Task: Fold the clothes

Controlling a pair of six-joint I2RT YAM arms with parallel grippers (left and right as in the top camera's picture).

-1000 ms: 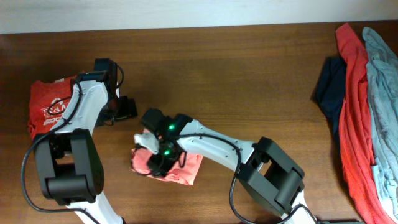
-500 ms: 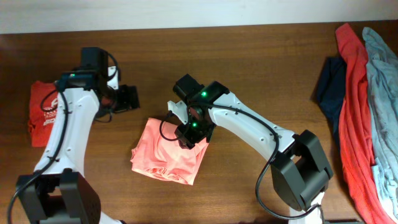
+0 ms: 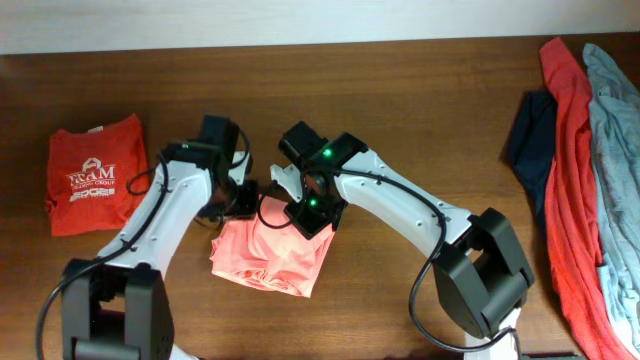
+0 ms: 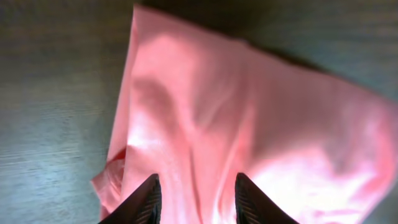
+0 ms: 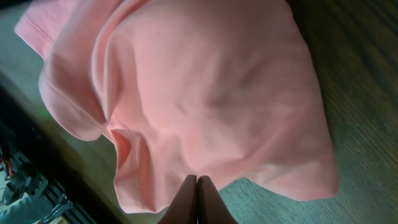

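The salmon-pink shirt (image 3: 272,255) lies as a rumpled folded bundle on the brown table (image 3: 400,100). My left gripper (image 3: 248,203) is at its upper left edge. In the left wrist view that gripper (image 4: 196,200) hovers with its fingers (image 4: 147,199) apart over the pink fabric (image 4: 249,124), holding nothing. My right gripper (image 3: 308,217) is over the shirt's upper right. In the right wrist view it (image 5: 197,186) is shut, tips pressed together at the hem of the shirt (image 5: 205,87). No fabric shows between them.
A folded red shirt with white lettering (image 3: 95,178) lies at the far left. At the right edge is a pile with a coral-red garment (image 3: 565,170), a grey-blue one (image 3: 615,120) and a navy one (image 3: 525,135).
My left arm swung right, from beside the red shirt to the pink shirt, and its jaws narrowed. My right gripper moved from the pink bundle's left to its top, then shut; the bundle stayed about as wide.
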